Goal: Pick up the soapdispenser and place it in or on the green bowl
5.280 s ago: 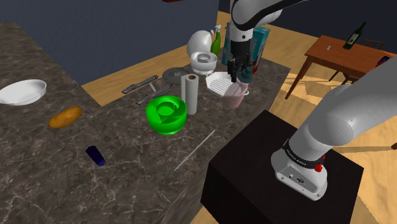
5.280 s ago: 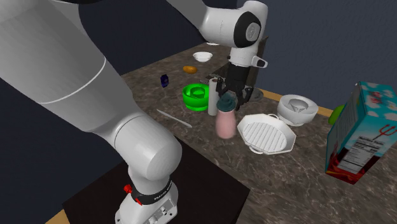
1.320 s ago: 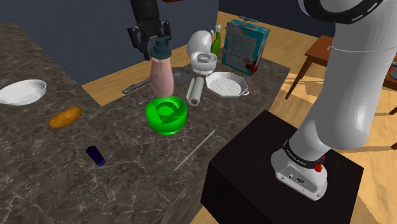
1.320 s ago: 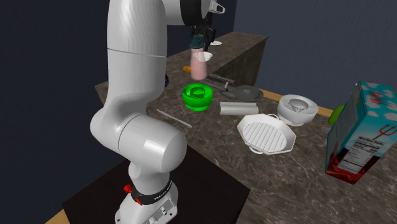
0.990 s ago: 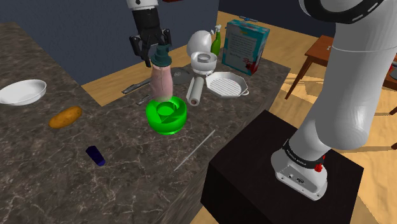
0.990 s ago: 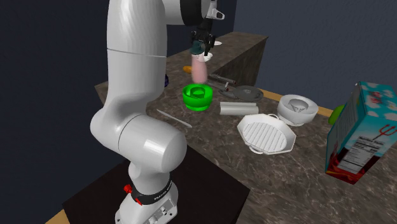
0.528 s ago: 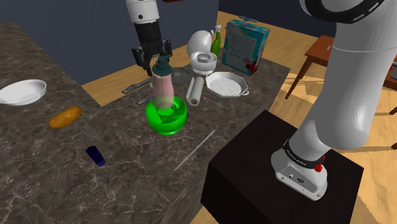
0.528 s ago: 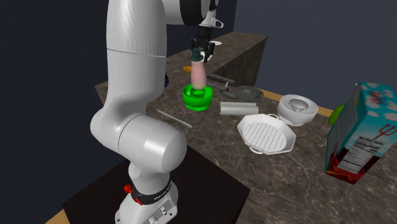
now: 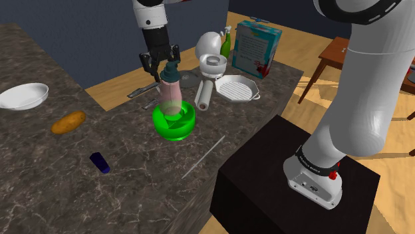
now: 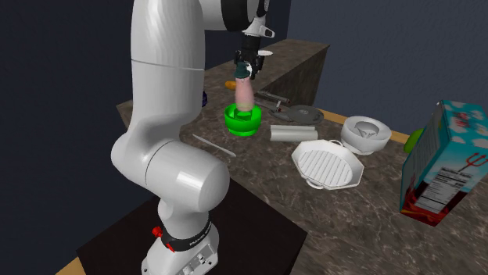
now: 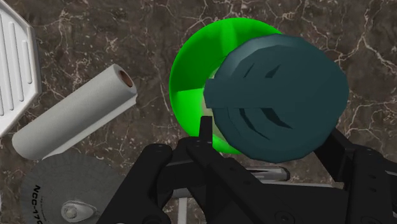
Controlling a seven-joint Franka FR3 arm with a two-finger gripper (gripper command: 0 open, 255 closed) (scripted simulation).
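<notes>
The shoulder view looks down from beside and a little behind the stand (image 9: 292, 173), out over the dark marbled table (image 9: 40, 173). The second exterior view sits close behind the arm's base (image 10: 184, 183) and faces across it, along the table. The wrist view looks straight down from close above the green bowl (image 11: 191, 70). All three views share that bowl and the paper towel roll (image 11: 73, 114) lying beside it.

Soap dispenser (image 9: 170, 97) upright in bowl (image 9: 173, 131), paper roll (image 9: 203, 98) lying between bowl and pan (image 9: 234, 87)

White arm (image 9: 369, 80), dark joints (image 9: 318, 161), black jaws
</notes>
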